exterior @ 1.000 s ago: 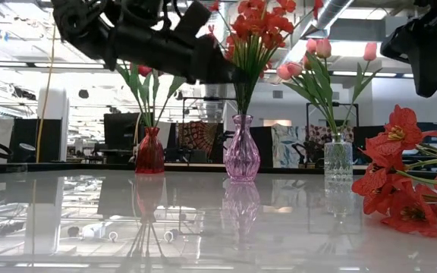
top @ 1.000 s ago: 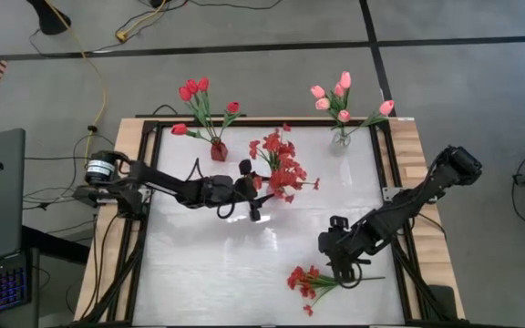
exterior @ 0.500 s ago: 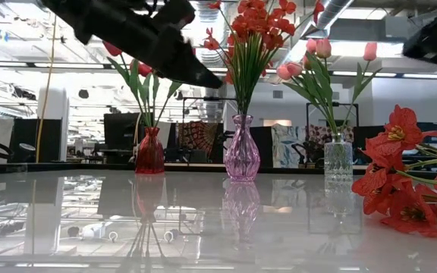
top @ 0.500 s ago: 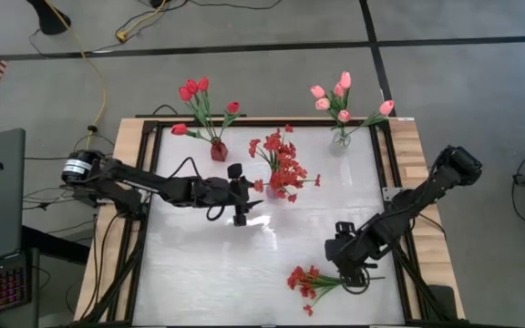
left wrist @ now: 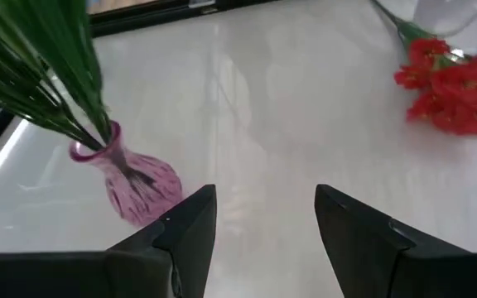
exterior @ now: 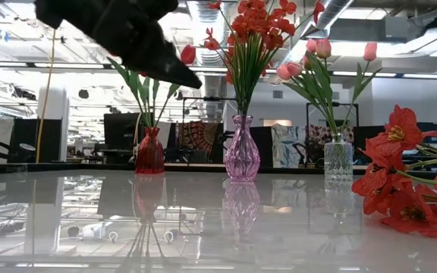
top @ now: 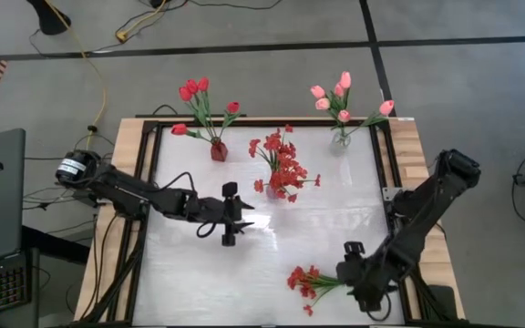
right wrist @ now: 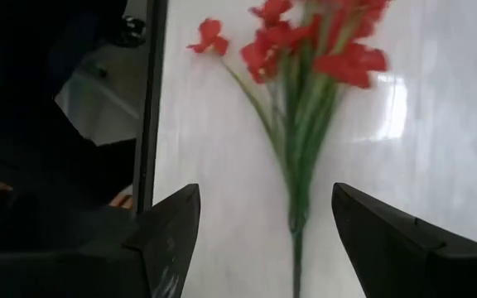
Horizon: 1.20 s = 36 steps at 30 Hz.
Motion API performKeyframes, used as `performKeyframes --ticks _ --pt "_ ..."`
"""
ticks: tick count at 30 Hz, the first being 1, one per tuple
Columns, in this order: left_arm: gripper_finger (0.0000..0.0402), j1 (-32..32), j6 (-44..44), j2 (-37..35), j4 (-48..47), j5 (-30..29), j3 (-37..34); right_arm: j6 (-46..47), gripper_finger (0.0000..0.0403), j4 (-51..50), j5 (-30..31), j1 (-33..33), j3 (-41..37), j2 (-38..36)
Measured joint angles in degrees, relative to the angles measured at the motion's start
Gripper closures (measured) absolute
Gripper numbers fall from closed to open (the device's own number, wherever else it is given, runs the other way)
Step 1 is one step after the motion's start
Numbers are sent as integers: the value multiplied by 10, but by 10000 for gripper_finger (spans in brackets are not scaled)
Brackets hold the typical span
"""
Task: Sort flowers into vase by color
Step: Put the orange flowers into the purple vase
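A red bunch of small blossoms (top: 306,281) lies flat on the table near its near edge, stem pointing right. My right gripper (top: 350,271) is open above the stem, one finger on each side, touching nothing. My left gripper (top: 233,217) is open over the table's middle, short of the pink vase (left wrist: 132,179), which holds another red bunch (top: 281,167). Red tulips stand in a red vase (top: 219,150). Pink tulips stand in a clear vase (top: 340,138).
The red and clear vases stand near the far edge, the pink vase farther in between them. A dark frame (top: 153,182) borders the white tabletop. There is open table surface between the two grippers and to the left of the lying bunch. Cables and a laptop lie beyond the table's left side.
My left gripper has drawn back from the red bunch in the pink vase, moving toward the near and left edges; that bunch stays in the vase. My right gripper has moved toward the near and right edges, above the stem of the lying bunch.
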Motion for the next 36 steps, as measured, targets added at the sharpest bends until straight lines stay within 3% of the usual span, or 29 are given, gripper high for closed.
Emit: performKeyframes --ticks 4,16,26,30,35,36 --pt "207 -19 21 0 19 -2 -19 -4 101 24 26 27 0 43" --pt "207 -29 21 0 289 7 -154 66 101 20 27 22 0 148" --pt "207 -30 2 0 319 25 -171 77 113 65 38 10 2 237" --pt "207 -33 -13 0 318 25 -171 68 181 61 27 -2 3 250" --pt "207 -42 -16 1 297 23 -171 19 356 39 4 -30 -3 196" --pt "207 -43 -14 0 298 19 -171 4 371 30 4 -37 -4 178"
